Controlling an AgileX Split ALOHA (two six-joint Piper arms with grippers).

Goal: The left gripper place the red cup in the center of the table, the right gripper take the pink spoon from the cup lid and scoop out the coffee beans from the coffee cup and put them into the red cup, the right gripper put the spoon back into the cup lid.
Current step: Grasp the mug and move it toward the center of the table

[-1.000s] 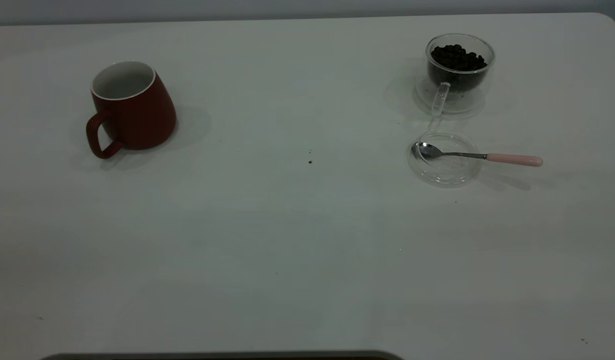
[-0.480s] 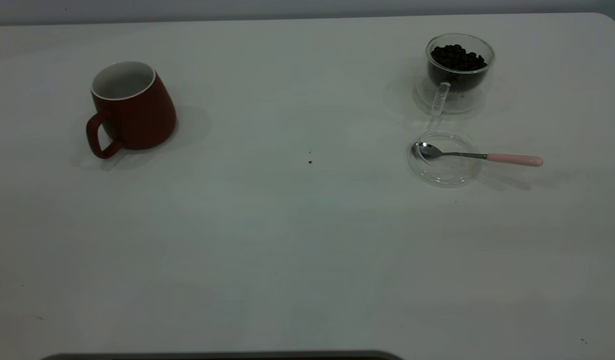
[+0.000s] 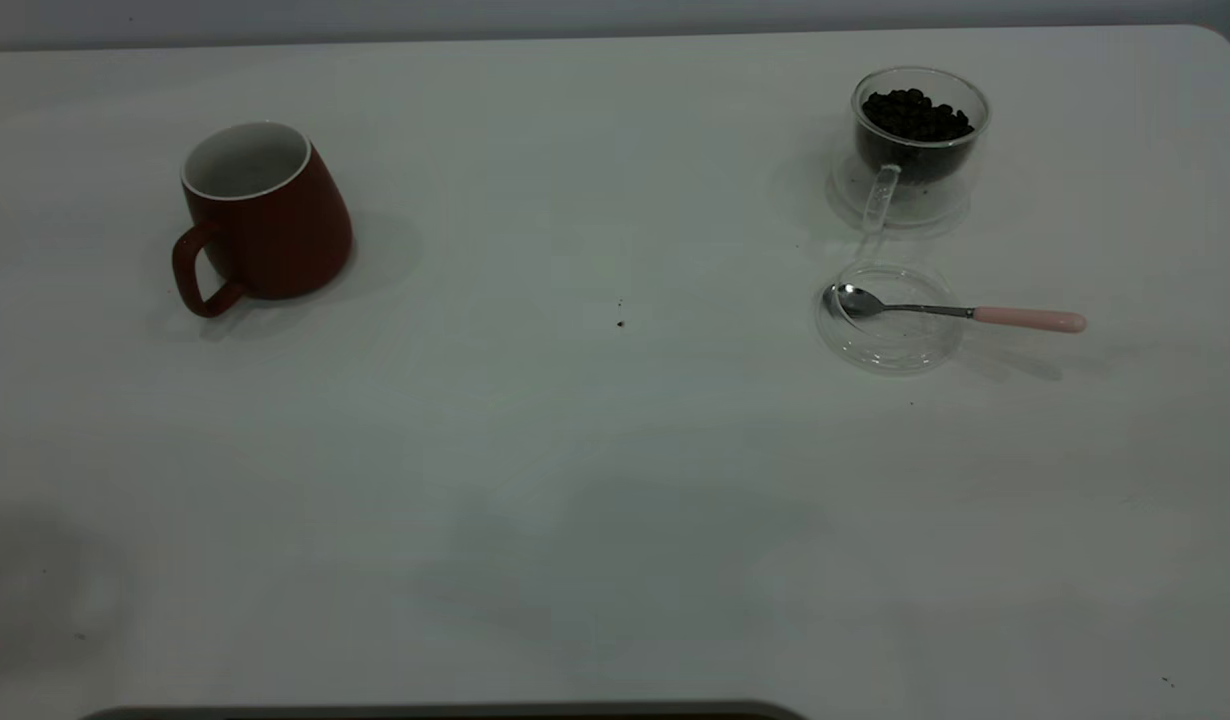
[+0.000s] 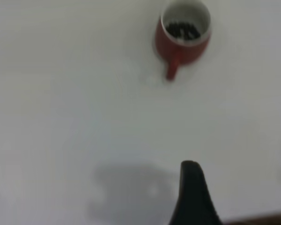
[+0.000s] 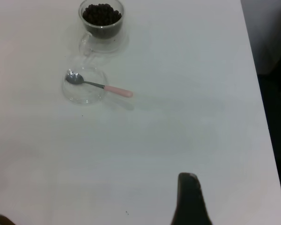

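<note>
Dark red ceramic mug (image 4: 182, 35) well ahead of left hand (image 4: 193, 197), hand's spread unreadable. Rigid, heavyish, glazed-slippery: take thick loop handle or rim.

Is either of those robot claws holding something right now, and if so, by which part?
Nothing is held. The red cup stands alone on the table, and the pink spoon rests across the cup lid, with no gripper touching them.

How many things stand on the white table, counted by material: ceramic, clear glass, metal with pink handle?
Ceramic: 1, the dark red ceramic mug.
Clear glass: 2, the small clear glass cup holding dark beans, and the round clear glass lid.
Metal with pink handle: 1, the pink-handled teaspoon.
Total: 4.
</note>
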